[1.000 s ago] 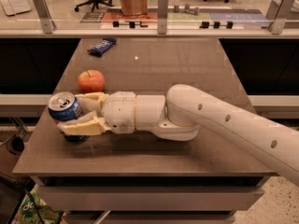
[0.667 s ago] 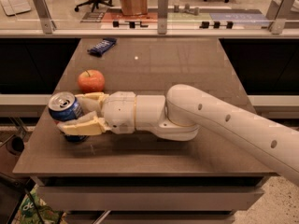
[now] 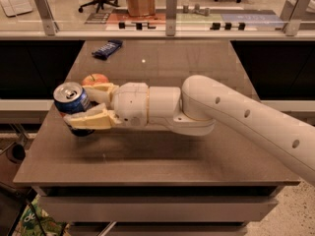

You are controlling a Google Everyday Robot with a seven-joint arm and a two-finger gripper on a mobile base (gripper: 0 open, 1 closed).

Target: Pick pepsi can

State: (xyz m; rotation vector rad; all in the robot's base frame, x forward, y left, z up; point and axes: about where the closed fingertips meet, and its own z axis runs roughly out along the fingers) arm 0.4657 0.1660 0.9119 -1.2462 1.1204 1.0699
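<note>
The pepsi can (image 3: 70, 99), blue with a silver top and pull tab, is near the table's left edge. My gripper (image 3: 84, 105) reaches in from the right and is shut on the can, with one cream finger behind it and one in front. The can is held a little above the table (image 3: 162, 156), with its dark shadow on the surface beneath it. The white arm runs off to the lower right.
A red apple (image 3: 95, 78) sits just behind the gripper, partly hidden by the far finger. A flat dark blue snack bar wrapper (image 3: 107, 48) lies at the table's back left. A glass-railed ledge (image 3: 167, 31) runs behind the table.
The gripper has risen slightly with the can in it. The can now sits higher and covers part of the apple's lower edge. The apple and wrapper have not moved.
</note>
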